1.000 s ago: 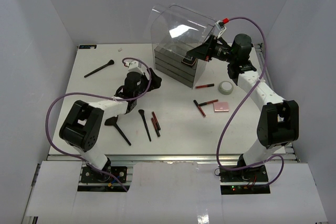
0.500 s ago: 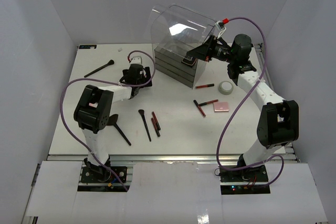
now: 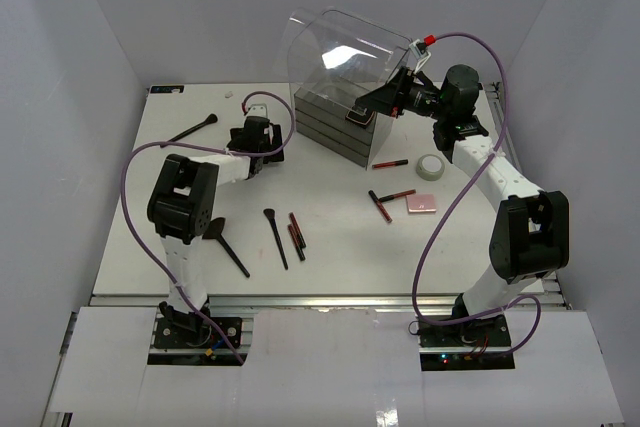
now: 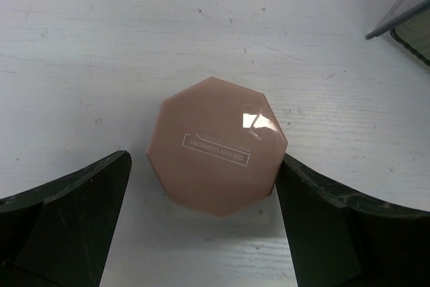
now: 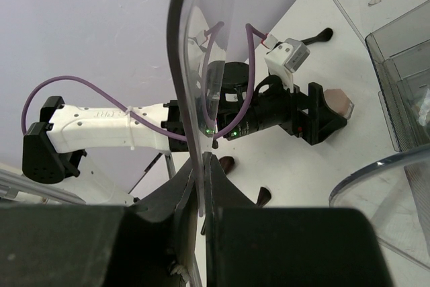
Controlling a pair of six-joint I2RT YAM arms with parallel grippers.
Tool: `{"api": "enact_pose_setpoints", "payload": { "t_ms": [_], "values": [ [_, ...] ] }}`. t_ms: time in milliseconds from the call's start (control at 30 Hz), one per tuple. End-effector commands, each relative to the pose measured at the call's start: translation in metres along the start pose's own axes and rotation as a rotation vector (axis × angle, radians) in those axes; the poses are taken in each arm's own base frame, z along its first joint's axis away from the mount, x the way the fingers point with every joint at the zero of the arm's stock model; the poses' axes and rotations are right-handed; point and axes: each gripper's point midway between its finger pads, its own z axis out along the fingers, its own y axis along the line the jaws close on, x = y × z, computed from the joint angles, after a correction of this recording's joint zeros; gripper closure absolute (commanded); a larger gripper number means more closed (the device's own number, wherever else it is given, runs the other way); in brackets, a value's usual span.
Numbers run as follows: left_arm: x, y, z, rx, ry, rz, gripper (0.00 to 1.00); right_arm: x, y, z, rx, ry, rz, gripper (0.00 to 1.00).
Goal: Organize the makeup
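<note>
**A:** Our left jaws stood spread wide, astride the pink compact (image 4: 216, 146), which lay flat on the tabletop (image 4: 201, 18) near the box (image 3: 335, 132). Nothing was gripped yet.

**B:** We noticed it sat off-centre, though. One finger (image 4: 329, 220) was at its edge, touching or just short of it, we could not tell. The other finger (image 4: 67, 213) stood apart.

**A:** So a close from there could have shoved it sideways first. Its faceted, glossy sides might have let it twist or squirt out, we judged.

**B:** And our right jaws were clenched on the thin rim of the clear lid (image 5: 185, 65), holding it raised over the box.

**A:** That worried us more. If that slick edge had slipped, the lid could have dropped onto the left arm (image 3: 200, 162) as it brought the compact in.
</note>
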Motion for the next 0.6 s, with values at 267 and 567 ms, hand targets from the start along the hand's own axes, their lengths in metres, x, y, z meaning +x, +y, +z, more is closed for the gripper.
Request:
{"api": "enact_pose_setpoints", "payload": {
  "t_ms": [267, 567],
  "values": [
    [-0.030, -0.016, 0.014, 0.062, -0.027, 0.000, 0.17, -0.001, 0.026, -0.004, -0.071, 0.010, -0.049, 0.91],
    [-0.021, -0.011, 0.009, 0.056, -0.008, -0.027, 0.56, 0.001, 0.024, -0.005, -0.070, 0.014, -0.046, 0.91]
  ]
}}
